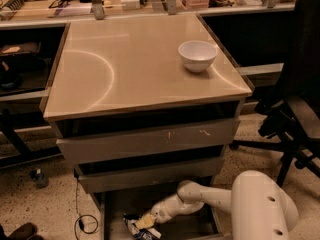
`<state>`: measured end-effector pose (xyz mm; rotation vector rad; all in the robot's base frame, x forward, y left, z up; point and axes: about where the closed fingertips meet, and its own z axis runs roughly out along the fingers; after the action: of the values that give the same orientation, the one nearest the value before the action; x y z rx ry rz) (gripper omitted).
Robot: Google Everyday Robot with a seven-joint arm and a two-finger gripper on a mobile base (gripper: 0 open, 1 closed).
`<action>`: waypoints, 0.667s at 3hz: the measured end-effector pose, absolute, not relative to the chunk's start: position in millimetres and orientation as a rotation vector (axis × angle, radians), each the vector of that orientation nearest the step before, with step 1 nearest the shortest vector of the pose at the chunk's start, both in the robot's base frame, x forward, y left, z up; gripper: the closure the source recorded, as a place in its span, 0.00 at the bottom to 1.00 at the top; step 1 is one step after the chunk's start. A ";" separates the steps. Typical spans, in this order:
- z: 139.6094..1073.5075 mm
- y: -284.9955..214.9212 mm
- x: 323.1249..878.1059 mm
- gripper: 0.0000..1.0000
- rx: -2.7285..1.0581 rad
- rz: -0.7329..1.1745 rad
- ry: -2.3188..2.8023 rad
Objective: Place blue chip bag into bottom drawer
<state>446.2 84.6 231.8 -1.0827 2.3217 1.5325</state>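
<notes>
The bottom drawer [190, 224] of the grey-beige cabinet is pulled out at the foot of the view. The blue chip bag [135, 227] lies crumpled in its front left part, partly cut off by the bottom edge of the view. My white arm reaches in from the lower right, and my gripper [146, 220] is down inside the drawer, right at the bag's top edge.
A white bowl [198, 55] stands on the cabinet top [125, 69] at the back right. Two scuffed drawers [150, 141] sit above the open one. A black office chair [295, 109] stands at the right. A cable [82, 219] lies on the floor at the left.
</notes>
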 end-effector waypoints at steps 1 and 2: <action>219.3 85.7 443.3 1.00 -1.054 1.546 2.326; 219.0 85.9 443.1 0.81 -1.053 1.547 2.326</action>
<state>443.1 85.9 219.0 -1.0535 2.3263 1.5467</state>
